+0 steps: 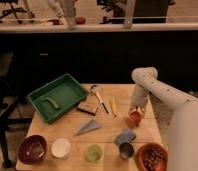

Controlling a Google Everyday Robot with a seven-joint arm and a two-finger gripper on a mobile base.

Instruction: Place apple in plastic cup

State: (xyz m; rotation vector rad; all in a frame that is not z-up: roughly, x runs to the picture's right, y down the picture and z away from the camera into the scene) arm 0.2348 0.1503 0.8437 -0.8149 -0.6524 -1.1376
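At the table's [108, 131] front left corner a dark brown bowl [32, 148] sits close to both edges, with a white bowl [60, 147] just beside it. Behind them a green tray [67, 90] lies at an angle, its left corner reaching the table's left edge; a bent green piece [51, 102] lies inside it. A band of bare wood runs between the tray and the front row. Near the middle are a dark block [86, 109], a grey wedge [88, 127], a ladle [97, 93] and a pale utensil [112, 105]. The plastic cup [94, 153] stands upright at the front edge, near the middle, with bare wood behind it up to the wedge. To its right a blue cloth [125, 135] touches a metal cup [125, 150]. The apple [135, 119] rests on the table close to the right edge, well apart from the plastic cup, with the blue cloth lying between them. The gripper [136, 111] is down directly on top of the apple, at the end of the white arm [157, 88]; whether it grasps the fruit cannot be told. An orange bowl [142, 150] fills the front right corner.
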